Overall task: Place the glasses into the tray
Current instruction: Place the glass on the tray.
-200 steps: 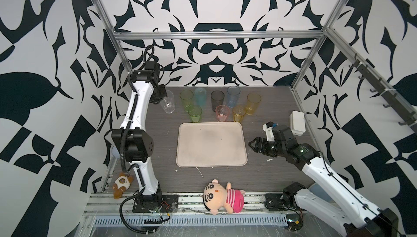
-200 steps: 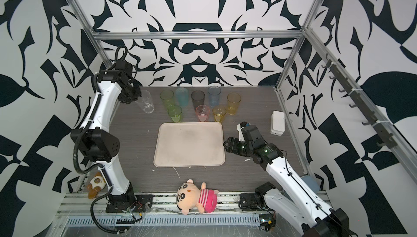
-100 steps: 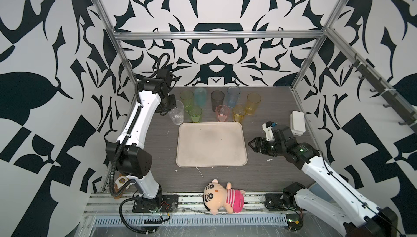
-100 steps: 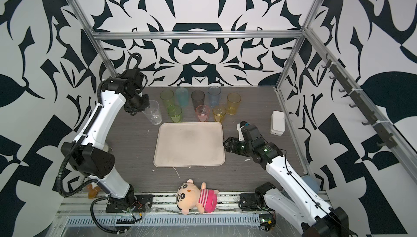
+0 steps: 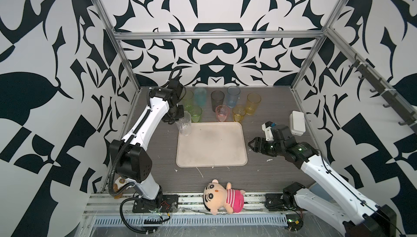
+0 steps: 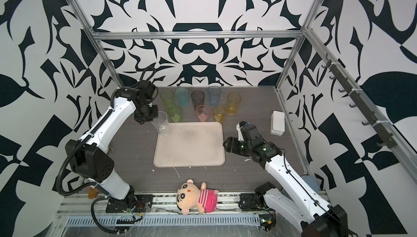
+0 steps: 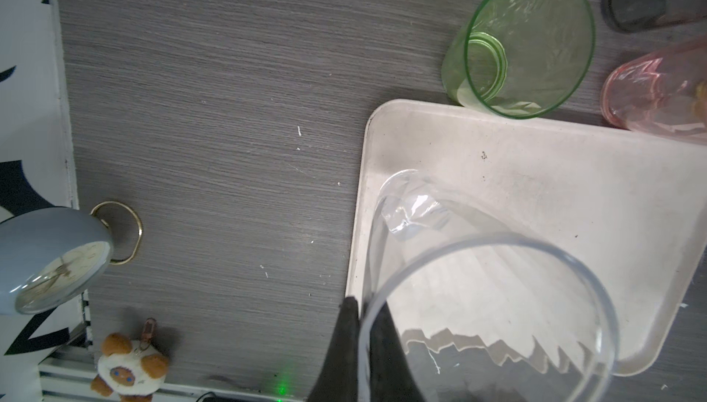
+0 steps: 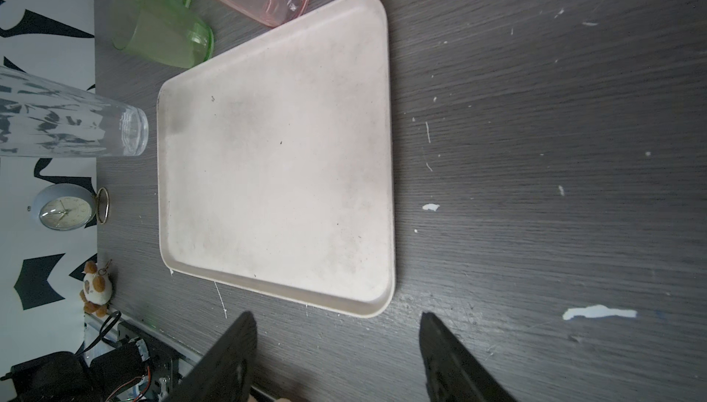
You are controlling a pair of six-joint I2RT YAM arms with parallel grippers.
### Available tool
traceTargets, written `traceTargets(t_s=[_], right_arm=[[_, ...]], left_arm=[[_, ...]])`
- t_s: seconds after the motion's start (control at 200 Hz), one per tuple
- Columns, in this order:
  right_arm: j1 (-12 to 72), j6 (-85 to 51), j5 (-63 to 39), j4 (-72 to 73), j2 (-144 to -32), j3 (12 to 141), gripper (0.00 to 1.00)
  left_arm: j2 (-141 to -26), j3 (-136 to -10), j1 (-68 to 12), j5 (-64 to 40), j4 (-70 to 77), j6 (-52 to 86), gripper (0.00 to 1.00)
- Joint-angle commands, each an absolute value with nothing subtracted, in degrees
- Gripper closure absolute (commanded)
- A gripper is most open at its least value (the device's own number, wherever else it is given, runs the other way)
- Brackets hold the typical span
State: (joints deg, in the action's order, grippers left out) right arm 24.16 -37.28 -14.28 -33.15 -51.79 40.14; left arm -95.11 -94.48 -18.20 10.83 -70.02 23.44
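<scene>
Now: left end effector (image 7: 365, 302) clamps one clear glass (image 5: 184, 124); right end effector (image 8: 337, 314) agape, empty; nine glasses (image 5: 217, 97), one tray (image 5: 212, 148).

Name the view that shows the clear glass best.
A top view: the whole clear glass shows, upright by the tray's corner. Left wrist looks down into it, rim cropped; right wrist shows only its lower part.
</scene>
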Motion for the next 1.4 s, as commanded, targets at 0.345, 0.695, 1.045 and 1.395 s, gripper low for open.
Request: traceTargets(t_s=[0.345, 0.695, 1.045, 1.395], right_arm=[[24.68, -37.27, -13.80, -30.76, -52.85, 42.02, 0.29], [24.68, -37.28, -13.72, -30.87, -52.65, 41.57, 0.29], [24.86, -36.92, -13.93, -31.07, -52.83, 41.79, 0.29], [24.79, -36.74, -13.86, -31.22, -53.00, 41.81, 0.29]], left_arm=[[-96.12, -90.84, -18.90, 10.70, -65.81, 25.92, 1.00], [-97.67, -89.14, -18.89, 10.62, -63.73, 26.28, 1.00], [-98.97, -87.94, -18.88, 11.33, -62.29, 26.37, 1.00], [-99.51, -88.18, -18.89, 11.33, -62.47, 26.10, 0.85]])
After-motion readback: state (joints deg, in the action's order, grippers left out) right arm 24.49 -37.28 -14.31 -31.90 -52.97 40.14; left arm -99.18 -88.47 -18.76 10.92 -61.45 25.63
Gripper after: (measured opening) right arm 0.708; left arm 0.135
